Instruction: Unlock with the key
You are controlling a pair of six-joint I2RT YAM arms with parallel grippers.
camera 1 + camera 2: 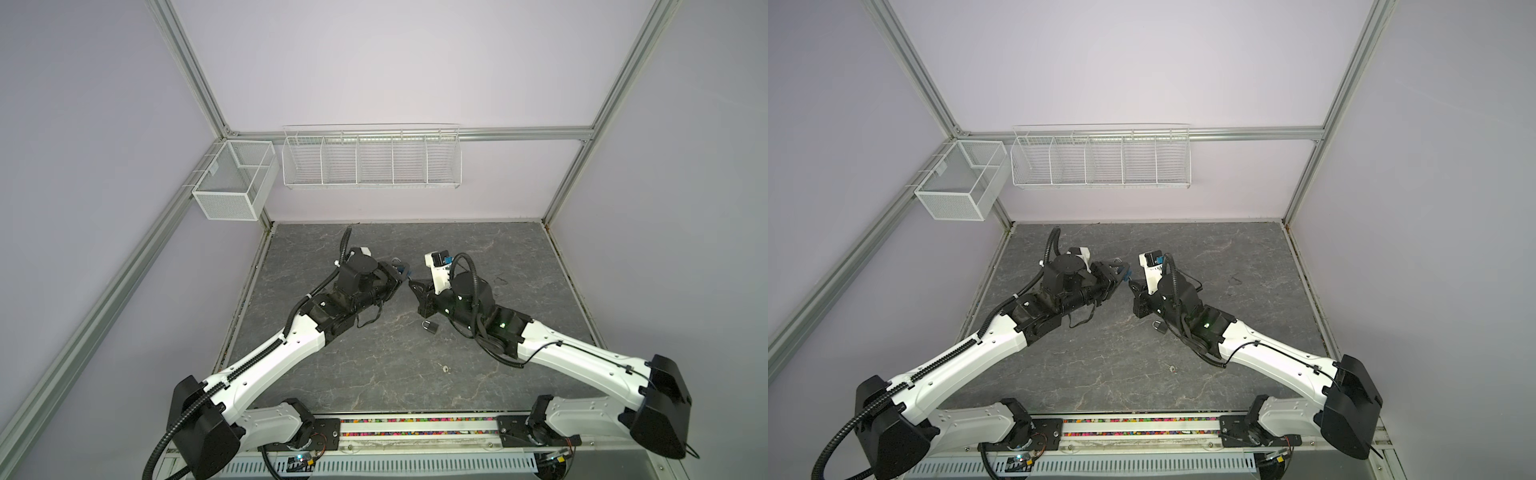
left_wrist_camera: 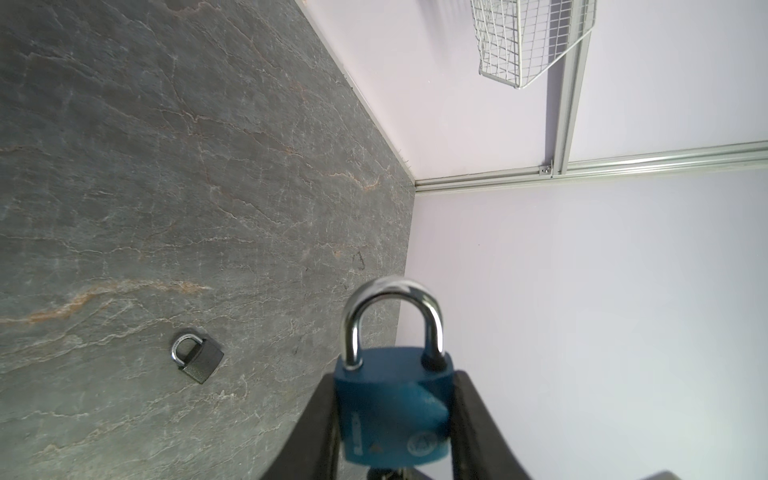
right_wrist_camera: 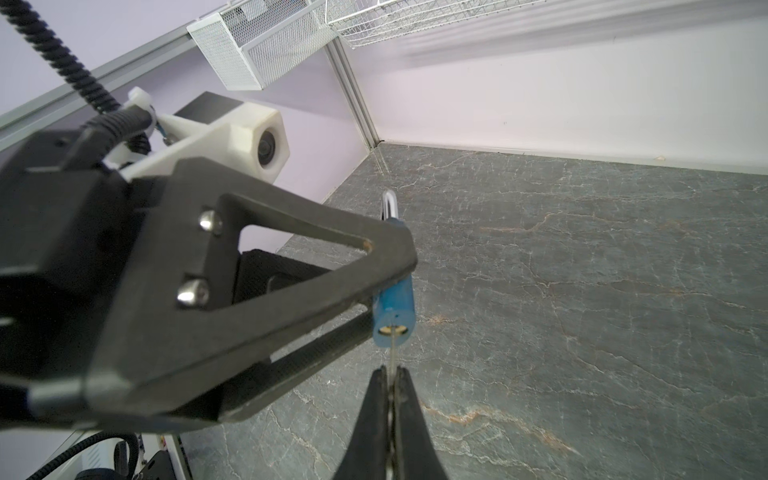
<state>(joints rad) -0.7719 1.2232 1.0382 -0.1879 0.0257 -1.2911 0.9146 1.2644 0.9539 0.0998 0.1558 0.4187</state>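
I've the blue metal padlock (image 2: pixel 392 411) clamped in the left pincer (image 2: pixel 395 374); right pincer (image 3: pixel 391 372) pinches a thin silver key (image 3: pixel 392 353) at its keyhole.

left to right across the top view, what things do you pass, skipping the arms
In a top view: mesh basket → blue padlock → grey padlock. The wire rack spans too wide to place.

Pale lilac walls (image 1: pixel 374 62), aluminium frame (image 1: pixel 519 134), white wire rack (image 1: pixel 372 164), grey veined floor (image 1: pixel 374 374).

Both arms (image 1: pixel 270 353) (image 1: pixel 582 353) inward, jaws tight.
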